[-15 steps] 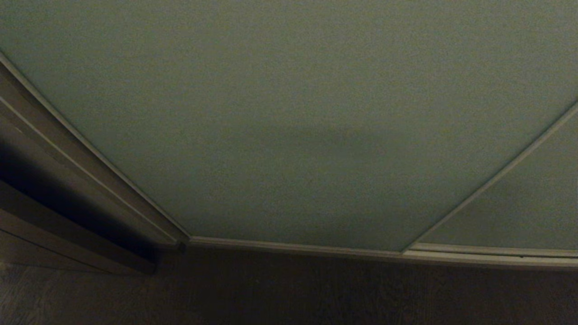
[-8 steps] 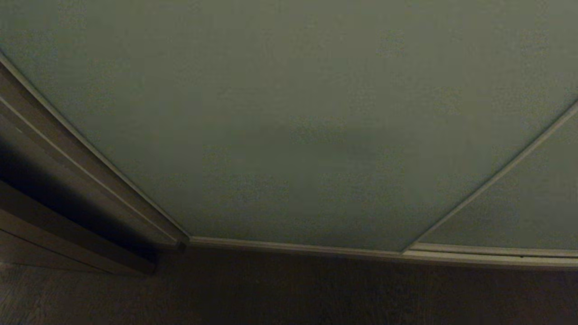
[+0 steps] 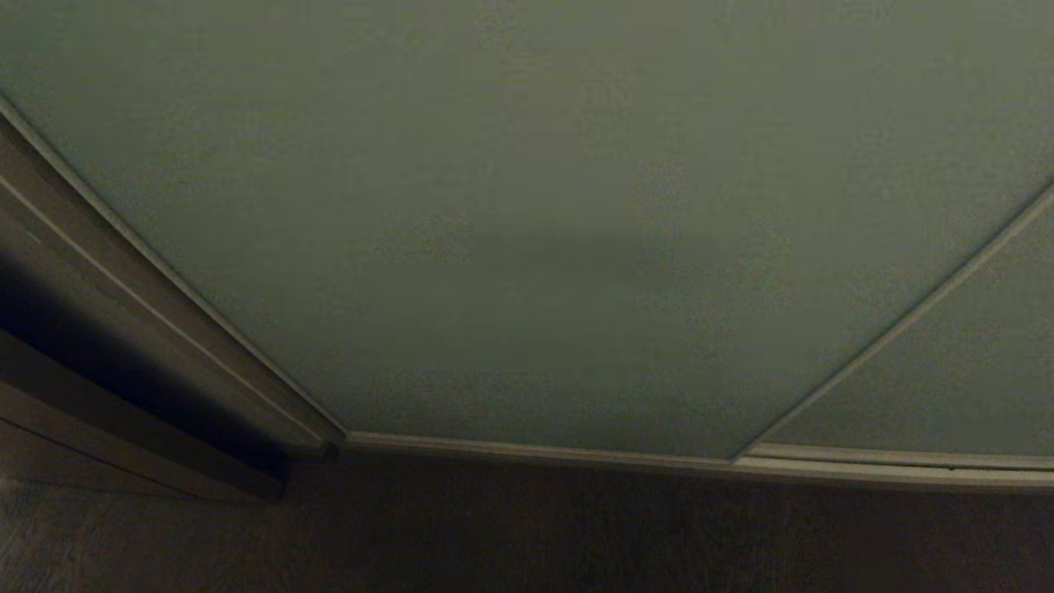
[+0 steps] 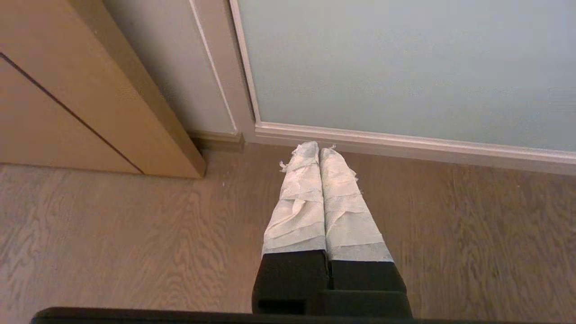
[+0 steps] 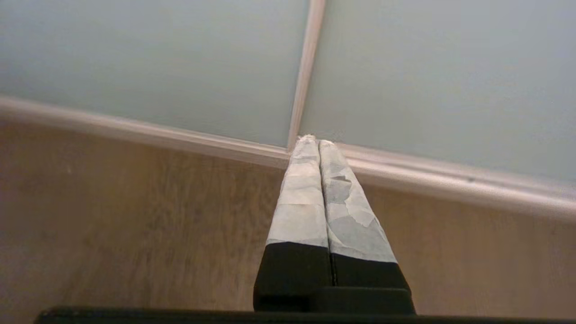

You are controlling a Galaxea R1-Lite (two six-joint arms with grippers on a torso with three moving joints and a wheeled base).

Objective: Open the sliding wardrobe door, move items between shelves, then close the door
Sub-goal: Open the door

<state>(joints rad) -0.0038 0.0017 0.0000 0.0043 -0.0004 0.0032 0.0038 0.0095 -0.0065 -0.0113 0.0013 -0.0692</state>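
Only the right gripper has moved: the sliding wardrobe door (image 3: 527,214) stands upright, closed; both grippers' fingers (image 4: 335,189) pressed together, empty.

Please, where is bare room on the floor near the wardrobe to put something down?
Bare wooden floor runs along the bottom rail before the shut sliding wardrobe door, up to the brown side panel. It narrows in the corner where that panel meets the rail. No shelf or toy shows.

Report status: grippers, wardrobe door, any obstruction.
Left gripper shut, empty, low over the floor. Right gripper shut, empty, near the seam between both panels. Sliding wardrobe door closed; toys and shelves unseen. Nothing in the way.
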